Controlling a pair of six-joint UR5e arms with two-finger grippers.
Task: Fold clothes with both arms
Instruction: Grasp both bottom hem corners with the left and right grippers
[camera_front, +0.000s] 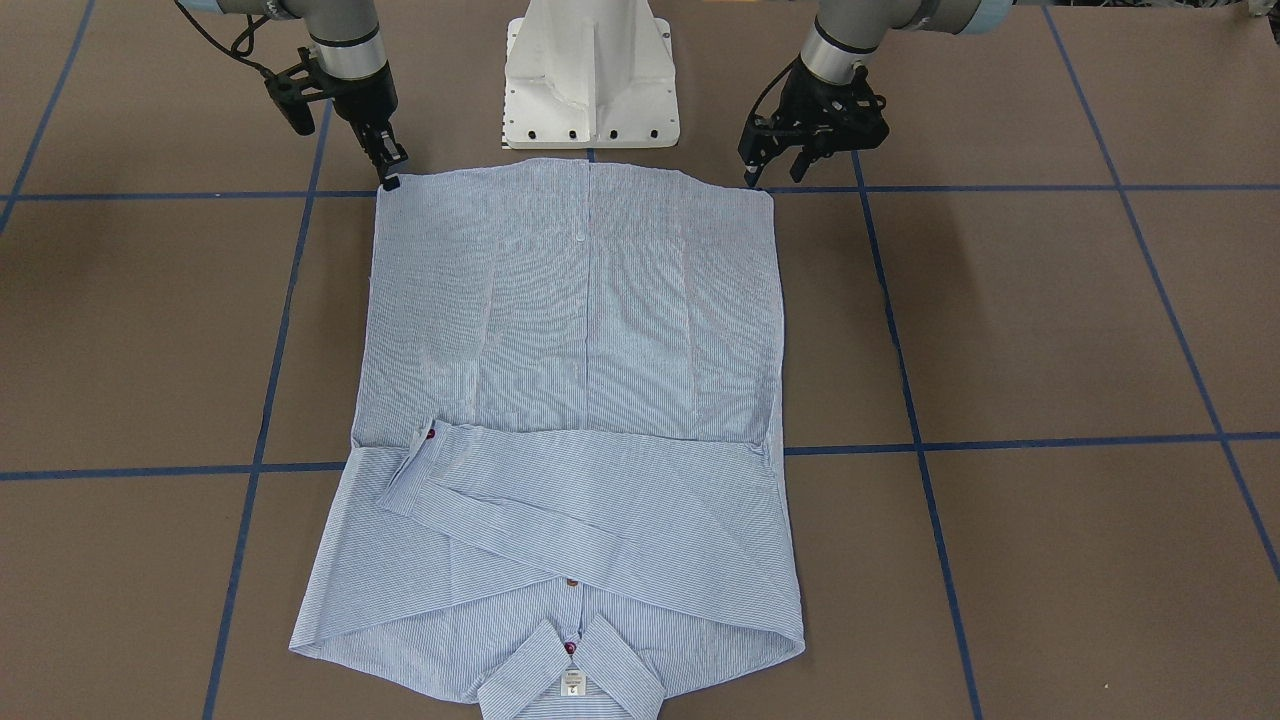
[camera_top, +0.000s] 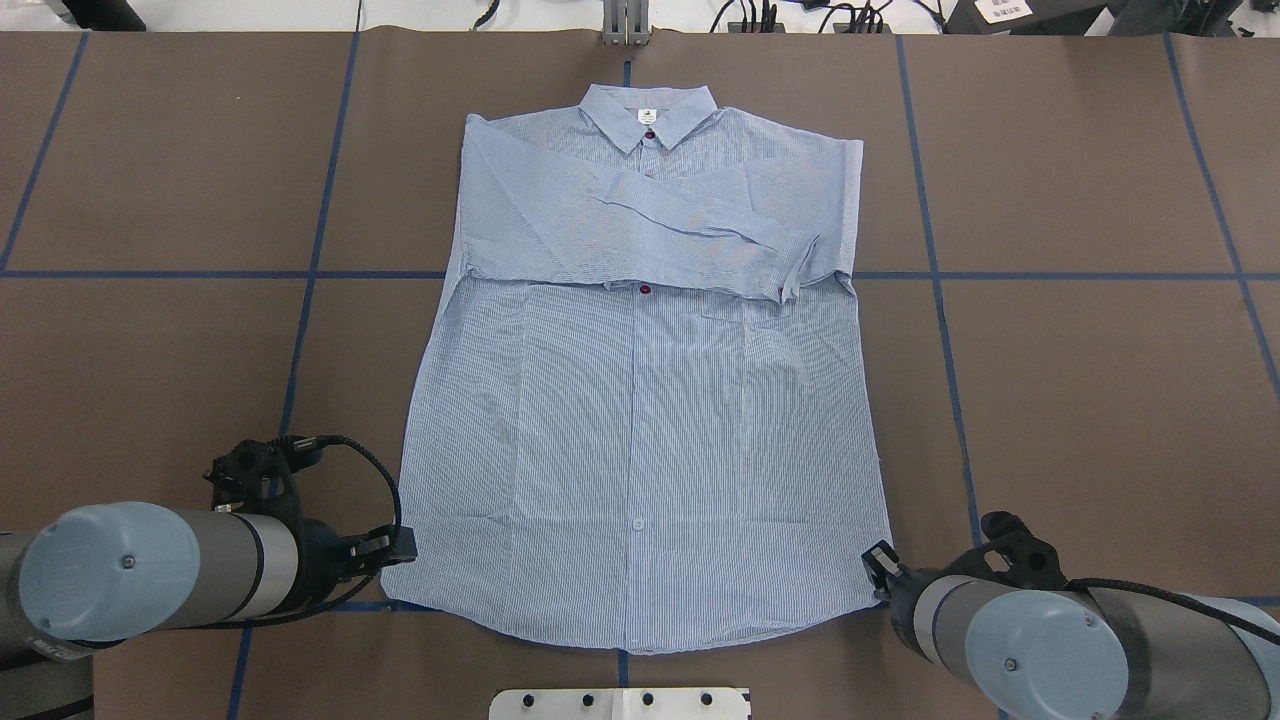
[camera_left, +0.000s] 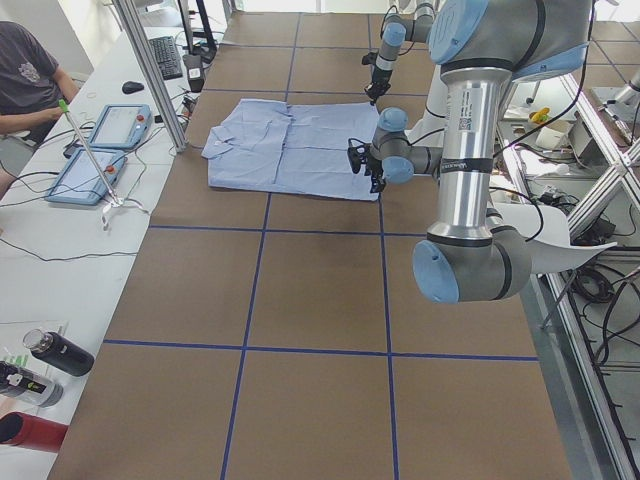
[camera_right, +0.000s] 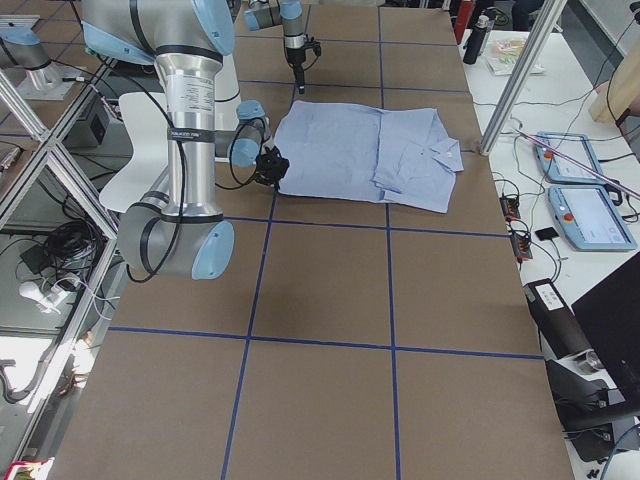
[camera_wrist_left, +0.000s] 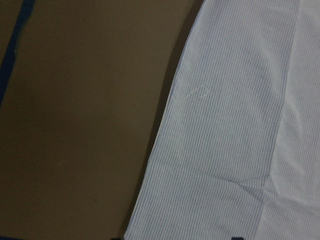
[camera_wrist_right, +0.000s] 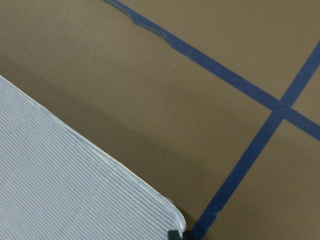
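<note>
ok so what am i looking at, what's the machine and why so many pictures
This is a robot: two metal arms on a white base, each ending in a two-finger gripper. Four fixed cameras watch the table from behind the robot, from across it and from each end; two close-ups come from cameras on the wrists. A striped blue shirt lies flat, sleeves folded across the chest. The left gripper stands open at one hem corner, the right gripper pinches the cloth at the other.

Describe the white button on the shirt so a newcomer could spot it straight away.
Start at the striped shirt lying flat on the brown table. Follow its centre placket toward the hem; the white button sits there, unlike the red buttons farther up.
</note>
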